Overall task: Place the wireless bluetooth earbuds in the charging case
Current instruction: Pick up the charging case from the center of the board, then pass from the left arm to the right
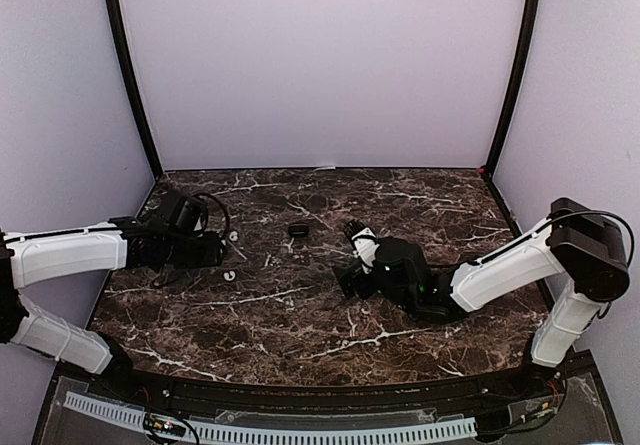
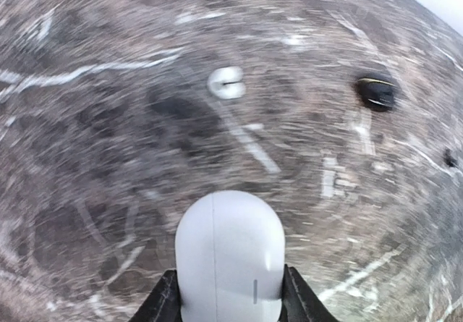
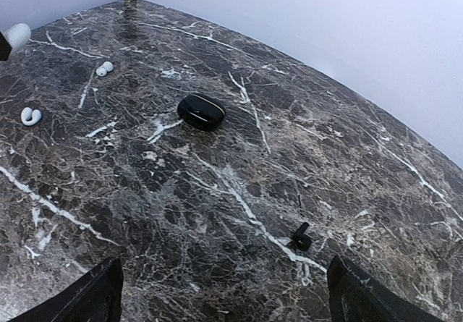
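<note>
My left gripper (image 2: 230, 293) is shut on a white pebble-like charging case (image 2: 230, 253), closed, held above the marble; it stands at the table's left (image 1: 216, 249). One white earbud (image 2: 226, 83) lies ahead of it. Two white earbuds (image 1: 233, 234) (image 1: 229, 275) show from above and in the right wrist view (image 3: 105, 68) (image 3: 30, 116). A closed black charging case (image 1: 298, 230) (image 3: 200, 111) (image 2: 377, 92) lies mid-table. My right gripper (image 3: 231, 300) (image 1: 352, 255) is open and empty, low over the table. One black earbud (image 3: 300, 239) lies just ahead, nearer its right finger (image 3: 365, 300).
The dark marble table (image 1: 300, 325) is walled by pale panels at the back and both sides. A black cable loops by the left wrist (image 1: 212, 205). A small dark speck (image 2: 450, 157) lies at the right of the left wrist view.
</note>
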